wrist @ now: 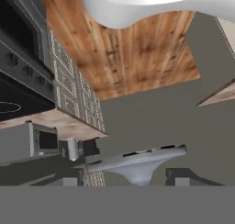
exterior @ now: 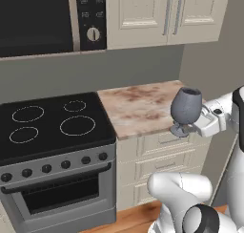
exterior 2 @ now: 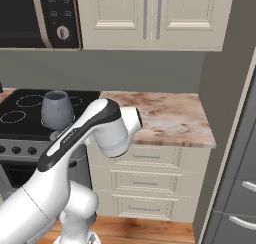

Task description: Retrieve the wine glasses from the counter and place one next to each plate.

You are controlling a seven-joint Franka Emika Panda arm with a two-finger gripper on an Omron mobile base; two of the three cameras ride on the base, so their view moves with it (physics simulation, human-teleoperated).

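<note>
The kitchen wall carries cream upper cabinets point(exterior: 167, 15) and a dark microwave point(exterior: 43, 19) above a grey backsplash; below the microwave stands the range, its black glass stovetop point(exterior: 50, 124) marked with four ring burners over a row of knobs and a grey oven door point(exterior: 59, 196); just beside the stovetop lies the counter point(exterior: 138, 108), a beige stone slab with reddish-brown veining on cream panelled drawers, ending at a grey wall on the far side; wooden flooring point(exterior 2: 145, 228) runs beneath. The white arm point(exterior 2: 65, 163) reaches up in front of the counter's front edge; its gripper point(exterior: 193, 127) holds one wine glass point(exterior: 186, 105) near the stem and foot, jaws closed against it; the blue-grey goblet stands roughly upright, lifted off the stone at the counter's front edge; in the hand view its round foot point(wrist: 137, 161) sits between the two finger tips.
</note>
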